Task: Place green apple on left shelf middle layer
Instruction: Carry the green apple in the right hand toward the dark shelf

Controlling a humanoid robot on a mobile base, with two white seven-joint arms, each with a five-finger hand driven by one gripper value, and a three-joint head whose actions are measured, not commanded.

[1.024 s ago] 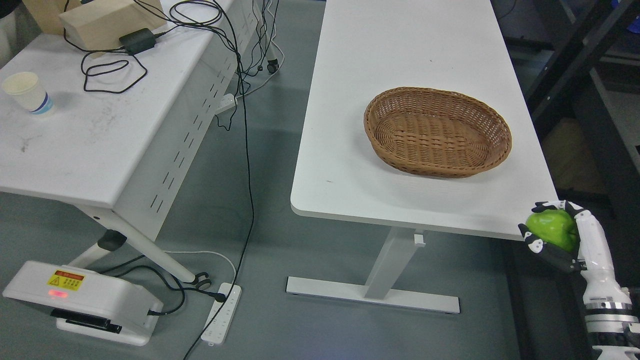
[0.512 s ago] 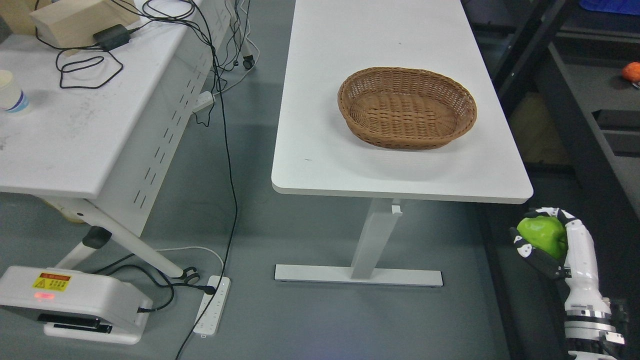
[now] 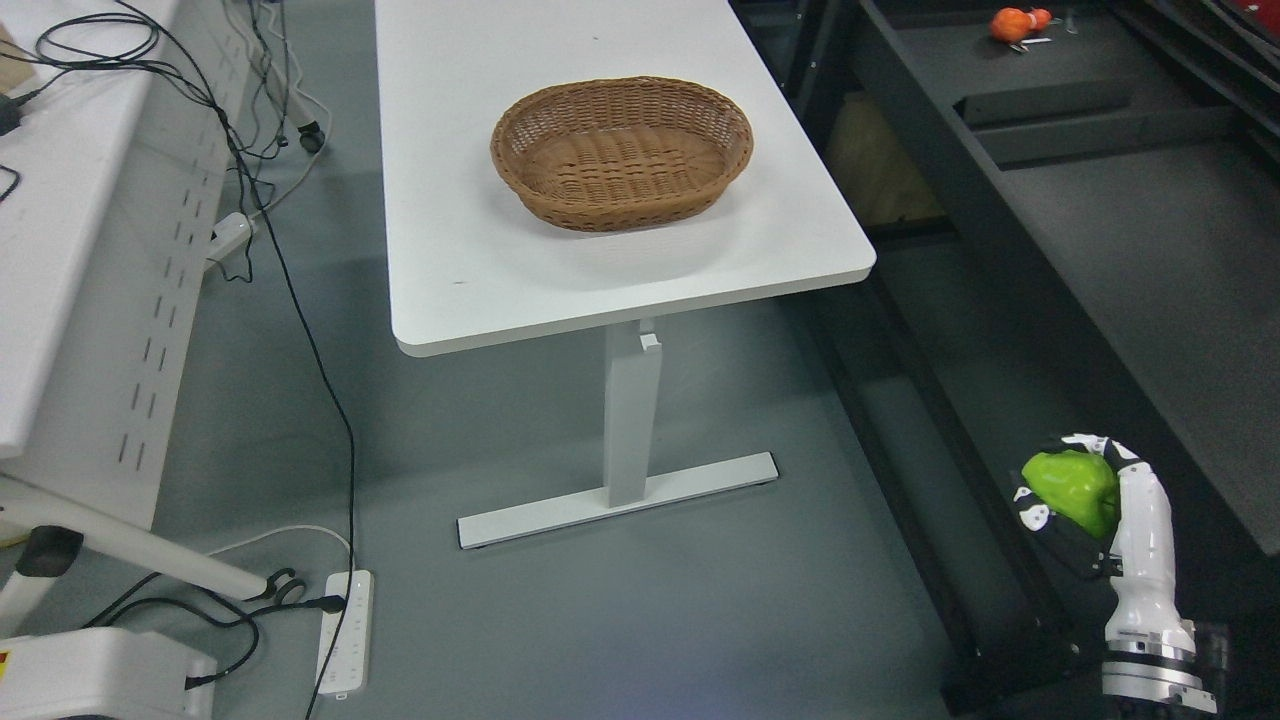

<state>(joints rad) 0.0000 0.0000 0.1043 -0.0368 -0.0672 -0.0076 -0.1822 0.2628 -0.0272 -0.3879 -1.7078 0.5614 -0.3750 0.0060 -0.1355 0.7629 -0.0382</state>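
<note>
White desk (image 3: 60,230) fills my far left, its slotted side panel facing the aisle, with black cables (image 3: 300,300) hanging from its top and trailing down to the grey floor. A white power strip (image 3: 345,630) lies on the floor near the desk's foot, and a white unit (image 3: 100,680) shows at the lower left corner; I can read no label or writing on it from here. Next comes a white table (image 3: 480,270) on a single T-foot column. A brown wicker basket (image 3: 622,150) stands on its near half, holding nothing. Right of the table I see a dark shelf (image 3: 1130,250) running away from me, with a small orange item (image 3: 1015,22) on its far end, too small to identify. At lower right, my right hand (image 3: 1085,500) rises from the bottom edge, fingers (image 3: 1035,510) wrapped around the green apple (image 3: 1072,488). The apple is held in the air beside the shelf's near edge, not resting on any layer. My left arm does not show.
</note>
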